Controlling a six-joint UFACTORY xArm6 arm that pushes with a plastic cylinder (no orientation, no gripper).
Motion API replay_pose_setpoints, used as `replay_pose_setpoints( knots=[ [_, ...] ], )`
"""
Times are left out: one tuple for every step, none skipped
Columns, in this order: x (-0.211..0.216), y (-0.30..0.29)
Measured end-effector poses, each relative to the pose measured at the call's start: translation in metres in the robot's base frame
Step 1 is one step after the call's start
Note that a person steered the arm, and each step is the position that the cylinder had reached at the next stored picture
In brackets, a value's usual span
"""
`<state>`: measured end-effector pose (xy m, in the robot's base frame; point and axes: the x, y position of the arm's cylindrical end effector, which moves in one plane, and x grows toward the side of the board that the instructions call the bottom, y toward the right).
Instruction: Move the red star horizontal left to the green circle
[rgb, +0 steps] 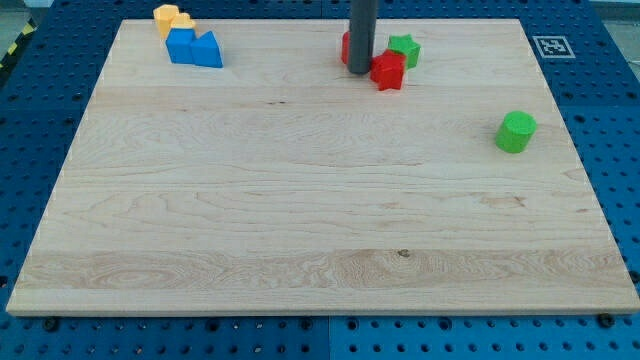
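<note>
Down from the far edge of the scene comes the dark rod, and my tip (359, 70) rests on the wooden board (300, 220) far back and a little right of the middle; it has no jaws to part or shut, being only a plain rod end, and it clamps nothing; the red star (388, 71) lies just to the right of the tip, so close that I cannot tell whether the two touch; a green star (405, 49) sits just beyond the red star, slightly to its right, and the two look to be touching or nearly so; a sliver of another red block (346, 47), its shape hidden, shows at the left edge of the rod, behind it; the green circle (516, 132), a short cylinder, stands well apart on the right side of the board, nearer than the red star and well to its right; at the far left corner a blue block (193, 48) of uneven outline lies with an orange block (171, 19) touching it on its far side; around the board runs a blue pegboard table (610, 120), and a black-and-white marker tag (552, 46) is fixed at the board's far right corner.
</note>
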<state>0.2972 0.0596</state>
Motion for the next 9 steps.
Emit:
replay_pose_setpoints(
  knots=[
    [0.000, 0.022],
    [0.000, 0.041],
    [0.009, 0.070],
    [0.028, 0.091],
    [0.056, 0.092],
    [0.083, 0.092],
    [0.088, 0.089],
    [0.070, 0.040],
    [0.039, -0.021]
  ],
)
